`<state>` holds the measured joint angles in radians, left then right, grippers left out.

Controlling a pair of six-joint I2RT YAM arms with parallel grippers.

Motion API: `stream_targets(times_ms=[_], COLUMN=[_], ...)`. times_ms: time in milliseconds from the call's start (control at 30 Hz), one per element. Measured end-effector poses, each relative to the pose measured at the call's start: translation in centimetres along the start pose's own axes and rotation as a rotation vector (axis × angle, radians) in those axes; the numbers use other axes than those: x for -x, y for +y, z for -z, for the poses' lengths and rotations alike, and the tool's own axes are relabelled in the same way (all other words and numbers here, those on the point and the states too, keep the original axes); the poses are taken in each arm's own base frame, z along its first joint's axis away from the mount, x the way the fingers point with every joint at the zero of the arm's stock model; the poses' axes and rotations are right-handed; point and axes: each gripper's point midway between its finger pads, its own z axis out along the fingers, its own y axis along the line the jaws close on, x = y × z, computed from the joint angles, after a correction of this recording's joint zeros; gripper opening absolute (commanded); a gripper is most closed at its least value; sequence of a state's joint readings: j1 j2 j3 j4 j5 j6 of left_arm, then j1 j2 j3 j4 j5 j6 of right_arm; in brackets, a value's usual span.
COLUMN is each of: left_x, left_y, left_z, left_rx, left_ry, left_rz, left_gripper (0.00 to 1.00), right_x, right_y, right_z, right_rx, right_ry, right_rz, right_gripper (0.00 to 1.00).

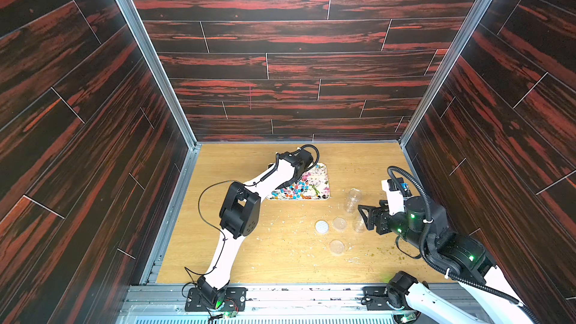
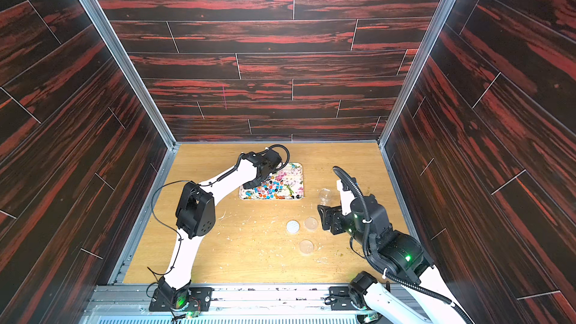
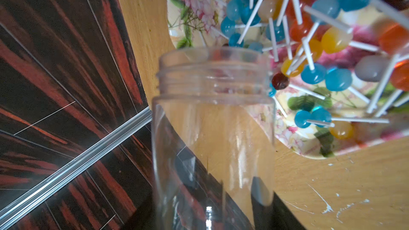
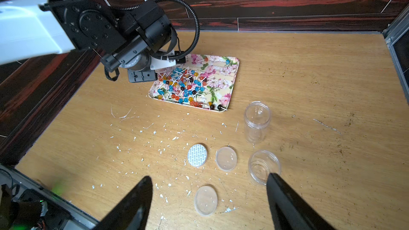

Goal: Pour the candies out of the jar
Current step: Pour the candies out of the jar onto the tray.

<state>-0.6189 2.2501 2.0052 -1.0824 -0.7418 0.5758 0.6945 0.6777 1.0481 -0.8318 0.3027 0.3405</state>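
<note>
**Candies lie on the tray; the left fingers hold the tipped jar**

Dark, red-streaked plank walls [image 1: 280, 42] box in a pale wooden surface [image 1: 280, 260]. The left arm [image 1: 240, 207] stretches across it to the left side of a flowered tray [image 4: 231, 85]. The right arm [image 1: 414, 222] hangs over the right side of the surface.

The left fingers [image 3: 283, 217] are pressed onto the body of a clear jar [image 3: 212, 129]. The jar is tipped with its threaded mouth toward the tray, and it looks empty in the left wrist view.

The right fingers [image 4: 285, 202] are spread wide with nothing between them. One tip overlaps a short jar [image 4: 263, 167] in the right wrist view; contact cannot be told. Near that one a tall jar [image 4: 256, 120] stands upright, clear and open.

Beside these two jars lie a white-lined lid [image 4: 197, 154] and two clear lids [image 4: 226, 158], all flat on the surface.

The candies [image 4: 183, 87] are blue, orange, red, yellow and dark balls on thin white sticks. They lie heaped on the tray, mostly in the half nearest the left arm, with a few apart along its rims. White flecks [image 4: 155, 132] are scattered over the wood.
</note>
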Motion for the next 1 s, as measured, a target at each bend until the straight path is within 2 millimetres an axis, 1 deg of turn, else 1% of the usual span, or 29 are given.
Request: stream_targets(times_ms=[133,233,300,433,467,500,533,600,733,800,833,900,1000], left_x=[0.5,0.3,-0.1,-1.1,-1.4,-1.4,-1.3,-0.8,1.0,1.2,1.1,0.8,-0.1], left_y=[1.6,1.6,0.5,-2.9,-3.4,-3.5,-3.3,-2.0,2.6,3.9,4.1,3.4,0.4], left_z=[1.3,1.5,1.1,-0.6,-0.7,-0.8,-0.6,0.2,3.4,4.5,4.6,4.2,2.1], left_rx=[0.026,0.024,0.003,-0.059,-0.071,-0.073,-0.070,-0.053,0.019,0.042,0.045,0.039,-0.008], left_ry=[-0.035,-0.038,-0.024,0.031,0.044,0.047,0.043,0.020,-0.085,-0.118,-0.122,-0.107,-0.043], left_rz=[0.037,0.041,0.031,-0.017,-0.030,-0.031,-0.026,-0.007,0.093,0.126,0.131,0.117,0.054], left_gripper=[0.61,0.61,0.61,0.61,0.61,0.61,0.61,0.61,0.61,0.61,0.61,0.61,0.61], right_x=[0.3,0.3,0.3,0.3,0.3,0.2,0.2,0.2,0.2,0.2,0.2,0.2,0.1], right_y=[0.1,0.1,0.1,0.1,0.1,0.1,0.1,0.1,0.2,0.2,0.2,0.2,0.2], right_z=[0.1,0.1,0.1,0.1,0.1,0.1,0.1,0.0,-0.1,-0.1,-0.1,-0.1,-0.1], right_rx=[0.003,0.002,0.002,0.002,0.004,0.004,0.004,0.004,0.003,0.005,0.005,0.005,0.006], right_ry=[-0.006,-0.006,-0.005,-0.004,-0.004,-0.003,-0.002,-0.001,0.003,0.004,0.005,0.005,0.006], right_rz=[-0.001,-0.001,-0.001,-0.001,-0.001,-0.001,-0.001,-0.001,-0.003,-0.004,-0.007,-0.007,-0.007], right_gripper=[0.83,0.83,0.83,0.83,0.83,0.83,0.83,0.83,0.83,0.83,0.83,0.83,0.83])
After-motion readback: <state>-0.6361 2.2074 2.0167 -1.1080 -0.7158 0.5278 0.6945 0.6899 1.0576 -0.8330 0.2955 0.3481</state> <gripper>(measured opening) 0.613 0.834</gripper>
